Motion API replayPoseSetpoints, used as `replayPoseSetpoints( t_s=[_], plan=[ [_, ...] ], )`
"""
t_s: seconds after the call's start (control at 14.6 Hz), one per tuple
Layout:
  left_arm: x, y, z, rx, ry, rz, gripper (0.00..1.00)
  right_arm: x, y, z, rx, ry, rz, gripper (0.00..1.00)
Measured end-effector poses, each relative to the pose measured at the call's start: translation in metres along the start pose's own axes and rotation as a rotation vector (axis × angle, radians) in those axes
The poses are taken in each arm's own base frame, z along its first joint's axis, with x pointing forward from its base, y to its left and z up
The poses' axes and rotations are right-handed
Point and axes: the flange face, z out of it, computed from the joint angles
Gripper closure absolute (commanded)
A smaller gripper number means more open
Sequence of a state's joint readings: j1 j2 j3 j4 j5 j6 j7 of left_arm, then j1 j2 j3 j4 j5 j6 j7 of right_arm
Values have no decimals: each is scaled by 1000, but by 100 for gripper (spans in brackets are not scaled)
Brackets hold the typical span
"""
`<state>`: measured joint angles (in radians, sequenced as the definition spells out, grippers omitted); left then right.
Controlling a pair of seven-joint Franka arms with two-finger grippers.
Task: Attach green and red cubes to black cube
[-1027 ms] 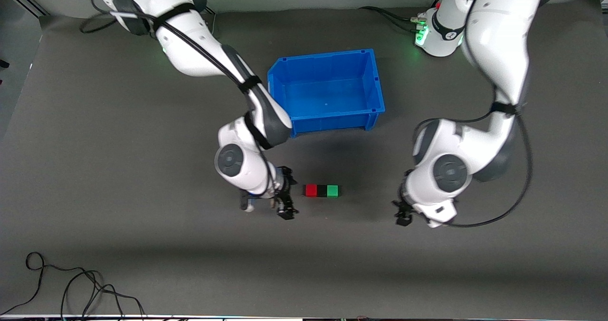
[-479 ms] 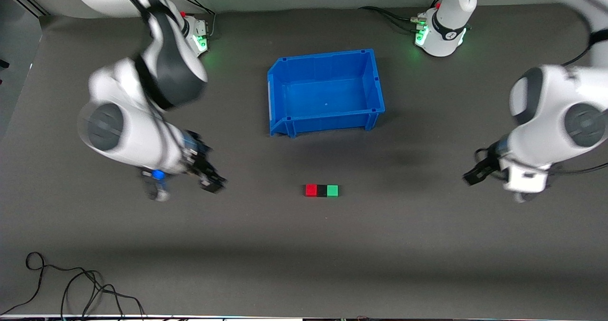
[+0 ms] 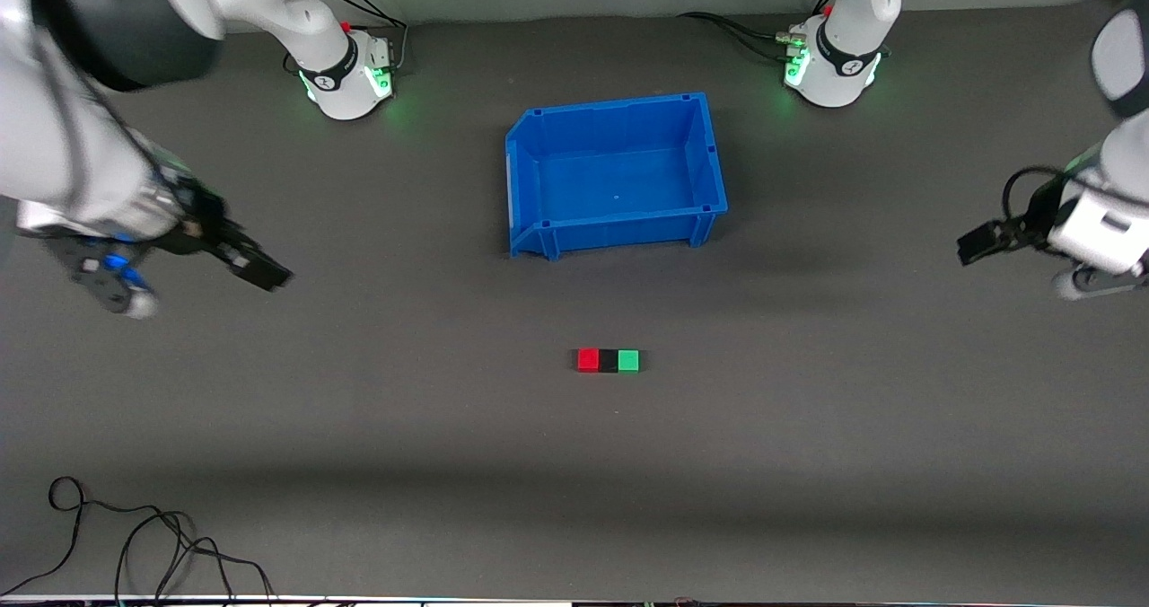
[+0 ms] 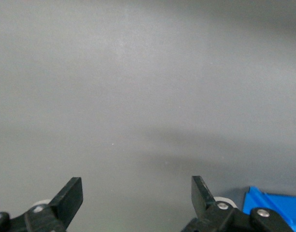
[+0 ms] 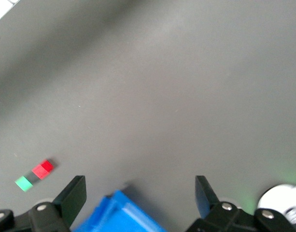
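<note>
The red cube (image 3: 588,360), the black cube (image 3: 609,361) and the green cube (image 3: 628,360) lie touching in one row on the grey mat, black in the middle, nearer to the front camera than the blue bin. The row also shows in the right wrist view: red cube (image 5: 43,169), black cube (image 5: 34,176), green cube (image 5: 24,183). My right gripper (image 3: 258,271) is open and empty, up over the mat toward the right arm's end; it shows in its wrist view (image 5: 140,193). My left gripper (image 3: 977,244) is open and empty over the left arm's end; it shows in its wrist view (image 4: 137,193).
The blue bin (image 3: 709,153) stands empty mid-table, between the cubes and the arm bases; its corner shows in the right wrist view (image 5: 123,215) and the left wrist view (image 4: 273,203). A black cable (image 3: 135,544) lies at the table's front edge toward the right arm's end.
Both arms have swung up and away from the cube row, each toward its own end of the table. The three cubes have not moved.
</note>
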<state>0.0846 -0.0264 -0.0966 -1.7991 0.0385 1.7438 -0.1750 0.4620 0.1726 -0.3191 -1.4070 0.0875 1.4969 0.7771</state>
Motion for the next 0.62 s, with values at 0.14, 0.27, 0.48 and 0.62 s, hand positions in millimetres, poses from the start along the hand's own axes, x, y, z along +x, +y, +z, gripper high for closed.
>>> replayPoseSetpoints(
  t_s=[0.14, 0.27, 0.48, 0.62],
  plan=[
    [-9, 3, -23, 1, 16, 24, 0, 25, 43, -13, 28, 0, -114, 0],
    [-9, 7, -46, -2, 32, 34, 0, 47, 81, -23, 46, 12, -210, 0],
    [-2, 12, -61, -5, 30, 61, 0, 68, 120, -32, 44, 35, -339, 0],
    [-4, 18, -59, 1, -7, 96, 0, 75, 134, -33, 44, 40, -409, 0]
  ],
)
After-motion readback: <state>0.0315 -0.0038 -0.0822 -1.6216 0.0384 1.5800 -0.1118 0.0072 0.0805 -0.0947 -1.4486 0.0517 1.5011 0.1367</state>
